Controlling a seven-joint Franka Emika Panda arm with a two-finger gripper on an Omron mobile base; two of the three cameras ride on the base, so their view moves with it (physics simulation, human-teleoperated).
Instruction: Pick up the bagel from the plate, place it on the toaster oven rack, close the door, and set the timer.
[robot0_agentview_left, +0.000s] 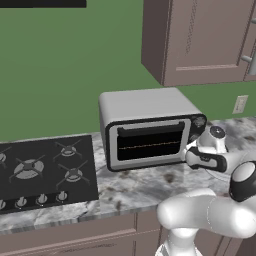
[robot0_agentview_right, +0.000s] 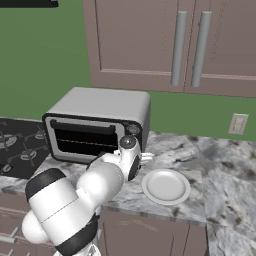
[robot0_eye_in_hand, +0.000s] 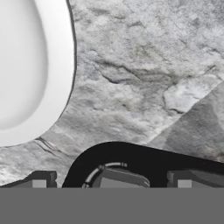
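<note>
Grey-veined marble, was that what lay under the hand? asked the first voice.

Yes, said the second. It was the table, and it stretched away ahead of the fingers.

How did the fingers stand?

Spread wide apart. Between them sat a round dial set in a curved black panel. I could not tell whether either finger touched it.

Where was the plate?

The white plate lay flat on the table, ahead of the fingers and off to one side, apart from them. In the right base view the plate was close by the hand, on the side away from the toaster oven.

And the oven?

The silver toaster oven stood on the table, and the fingers reached in at its dial corner. The door was shut upright, just beside the fingers, with its black bar handle along the top.

Could you see inside?

Only a thin bright line across the dark glass, the toaster oven rack, level with the fingers.

And the bagel?

I could not make it out through the glass.

What else was around?

A black gas stove lay well beyond the door from the fingers. Brown cupboards hung above on a green wall.
</note>
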